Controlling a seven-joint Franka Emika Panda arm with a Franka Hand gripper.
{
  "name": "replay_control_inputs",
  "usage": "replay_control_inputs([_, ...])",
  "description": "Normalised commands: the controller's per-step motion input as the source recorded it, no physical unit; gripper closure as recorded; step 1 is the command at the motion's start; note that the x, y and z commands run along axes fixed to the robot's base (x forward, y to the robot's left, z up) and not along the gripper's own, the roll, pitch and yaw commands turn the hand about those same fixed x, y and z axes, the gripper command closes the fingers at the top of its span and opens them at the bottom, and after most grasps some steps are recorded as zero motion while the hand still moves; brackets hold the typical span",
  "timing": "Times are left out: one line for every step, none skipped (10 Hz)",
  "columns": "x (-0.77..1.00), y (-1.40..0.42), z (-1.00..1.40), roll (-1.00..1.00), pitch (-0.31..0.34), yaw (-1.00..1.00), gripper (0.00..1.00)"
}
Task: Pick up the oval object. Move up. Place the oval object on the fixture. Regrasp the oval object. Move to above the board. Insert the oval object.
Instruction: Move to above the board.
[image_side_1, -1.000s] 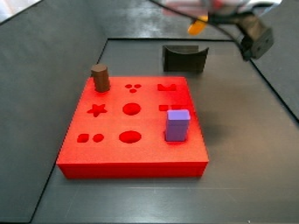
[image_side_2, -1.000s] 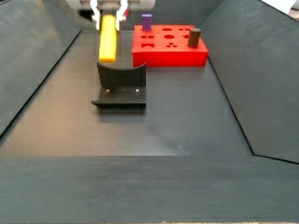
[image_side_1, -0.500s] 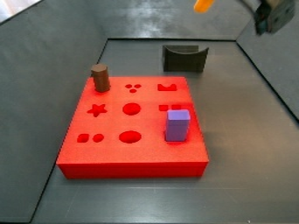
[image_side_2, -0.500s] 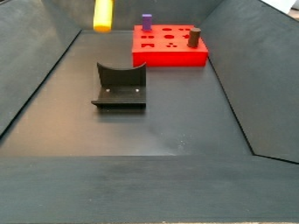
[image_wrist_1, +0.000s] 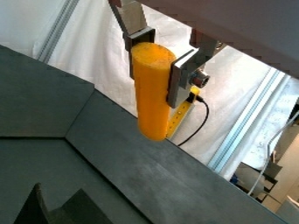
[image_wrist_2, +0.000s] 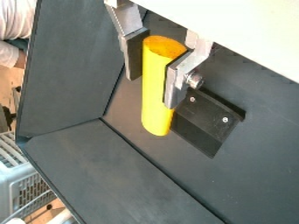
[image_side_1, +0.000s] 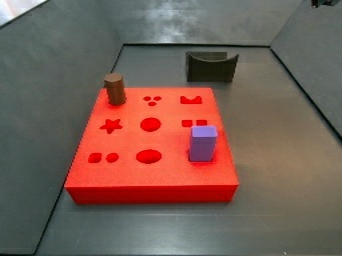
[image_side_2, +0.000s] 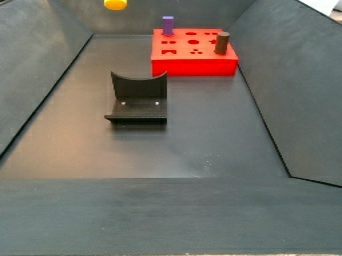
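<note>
My gripper is shut on the upper part of the oval object, a smooth yellow-orange peg that hangs at a slant between the silver fingers. Both wrist views show this grip on the oval object. In a side view only the peg's lower tip shows at the top edge, high above the fixture; the gripper itself is out of frame there. The dark notched fixture stands behind the red board. The fixture also lies below the peg.
On the board stand a short brown cylinder and a purple block, also seen as the cylinder and block on the board. Dark sloping walls enclose the grey floor on all sides.
The gripper has risen with the oval object from just above the fixture, leaving the top of both side views; only the peg's tip remains in one.
</note>
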Motion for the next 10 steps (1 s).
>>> replay_control_inputs([0.04, -0.02, -0.01, 0.00, 0.027, 0.22, 1.00])
replay_control_inputs([-0.86, -1.00, 0.48, -1.00, 0.016, 0.04, 1.00])
replay_control_inputs([-0.87, -1.00, 0.51, -1.00, 0.002, 0.03, 1.00])
replay_control_inputs([-0.91, -1.00, 0.53, -1.00, -0.019, 0.03, 1.00])
replay_control_inputs([-0.99, -1.00, 0.52, -1.00, -0.043, 0.03, 1.00])
replay_control_inputs([-0.99, -1.00, 0.52, -1.00, -0.046, 0.03, 1.00])
replay_control_inputs([-1.00, -0.96, 0.51, -1.00, -0.056, 0.03, 1.00])
replay_control_inputs([-0.87, -0.82, 0.42, -1.00, -0.058, 0.03, 1.00])
replay_control_inputs([-0.51, -0.43, 0.23, -1.00, -0.070, 0.02, 1.00])
replay_control_inputs([-0.25, -0.18, 0.10, -1.00, -0.064, 0.01, 1.00])
